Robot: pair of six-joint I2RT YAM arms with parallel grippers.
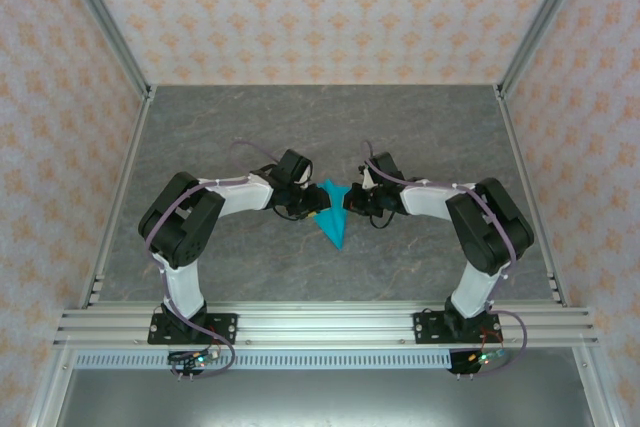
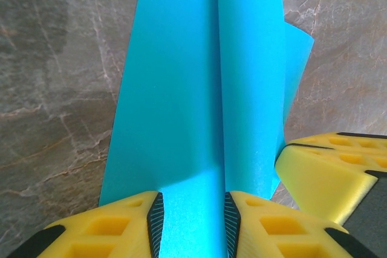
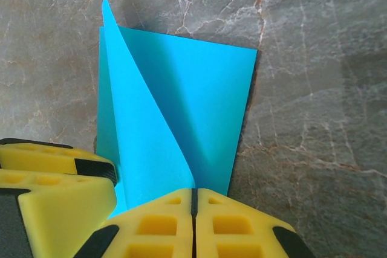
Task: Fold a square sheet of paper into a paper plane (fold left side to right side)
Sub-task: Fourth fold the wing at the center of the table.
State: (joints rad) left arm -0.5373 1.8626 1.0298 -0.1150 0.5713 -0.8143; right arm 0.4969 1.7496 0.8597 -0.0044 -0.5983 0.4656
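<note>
On the table [image 1: 250, 127], paper plane [image 1: 334, 222], partly hidden

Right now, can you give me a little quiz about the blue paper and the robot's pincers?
1. True or false: the paper plane is lying as a flat, unfolded square.
2. Pick one: the fingers of the left pincer are A) red, B) yellow, C) green.
3. Fill the gap: the right pincer is pinching the ____.

Key
1. False. It is folded, with a crease down its length and a pointed end.
2. B, yellow.
3. Paper plane. The right pincer is closed on a raised fold of it.
</note>
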